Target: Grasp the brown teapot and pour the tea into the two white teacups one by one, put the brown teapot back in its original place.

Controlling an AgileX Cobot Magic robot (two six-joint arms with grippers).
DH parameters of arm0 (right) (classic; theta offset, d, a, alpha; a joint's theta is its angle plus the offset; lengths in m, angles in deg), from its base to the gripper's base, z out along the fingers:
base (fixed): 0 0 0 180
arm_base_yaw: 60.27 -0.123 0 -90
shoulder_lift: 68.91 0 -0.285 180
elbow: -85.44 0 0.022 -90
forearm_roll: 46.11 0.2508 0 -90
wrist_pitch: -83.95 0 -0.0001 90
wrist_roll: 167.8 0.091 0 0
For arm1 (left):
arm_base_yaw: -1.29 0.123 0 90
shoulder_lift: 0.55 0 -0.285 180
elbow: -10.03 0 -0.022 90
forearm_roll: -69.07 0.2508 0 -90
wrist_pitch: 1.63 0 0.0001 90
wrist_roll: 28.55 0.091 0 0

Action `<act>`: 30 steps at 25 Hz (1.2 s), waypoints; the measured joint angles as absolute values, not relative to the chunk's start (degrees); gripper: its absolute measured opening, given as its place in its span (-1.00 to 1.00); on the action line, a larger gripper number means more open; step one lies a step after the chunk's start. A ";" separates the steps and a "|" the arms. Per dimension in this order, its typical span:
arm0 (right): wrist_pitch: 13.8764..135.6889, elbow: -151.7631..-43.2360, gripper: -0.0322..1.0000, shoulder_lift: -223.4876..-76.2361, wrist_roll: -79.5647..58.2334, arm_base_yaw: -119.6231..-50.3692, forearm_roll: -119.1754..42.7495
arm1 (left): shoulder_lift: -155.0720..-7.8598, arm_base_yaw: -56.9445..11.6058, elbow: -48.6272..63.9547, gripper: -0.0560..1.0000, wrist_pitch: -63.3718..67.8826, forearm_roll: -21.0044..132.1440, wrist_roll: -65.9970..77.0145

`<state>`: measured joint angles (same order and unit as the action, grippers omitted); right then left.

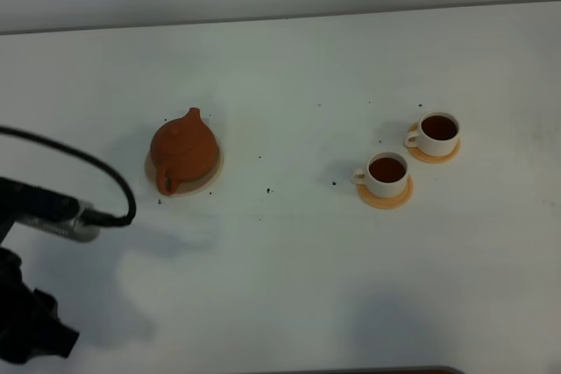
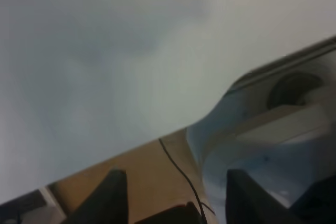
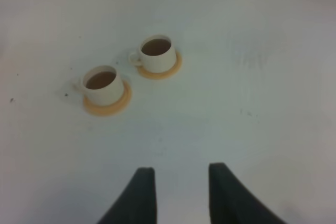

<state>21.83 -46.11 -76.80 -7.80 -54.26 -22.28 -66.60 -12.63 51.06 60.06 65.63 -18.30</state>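
Teapot (image 1: 183, 151) sits on disc (image 1: 213, 172), both cups (image 1: 387, 173) full; L gripper (image 2: 176, 195) nearest, jaws apart, empty.

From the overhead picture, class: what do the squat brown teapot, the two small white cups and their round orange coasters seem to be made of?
Squat reddish-brown teapot: probably unglazed clay, since its surface is matt and earthy with no shine.
Two small white handled cups: likely glazed ceramic, smooth and evenly white.
Round orange coasters: thin, flat and matt; the material is unclear.

teapot (image 1: 182, 151): matt reddish clay | teacups (image 1: 387, 173): glossy white ceramic | table (image 1: 289, 278): smooth matt white
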 joint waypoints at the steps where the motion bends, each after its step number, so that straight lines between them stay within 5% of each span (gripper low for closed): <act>1: 21.83 -46.11 -0.47 -76.80 -7.80 -54.26 -22.28 | -63.73 -12.63 53.05 -0.09 59.05 65.63 -18.30; 13: 21.83 -46.11 -0.47 -76.80 -7.80 -54.26 -22.28 | -40.28 -12.63 57.74 -0.09 59.59 65.38 -21.94; 30: 21.83 -46.11 -0.47 -76.80 -7.80 -54.26 -22.28 | -35.09 -12.19 57.79 -0.09 59.59 67.26 -25.71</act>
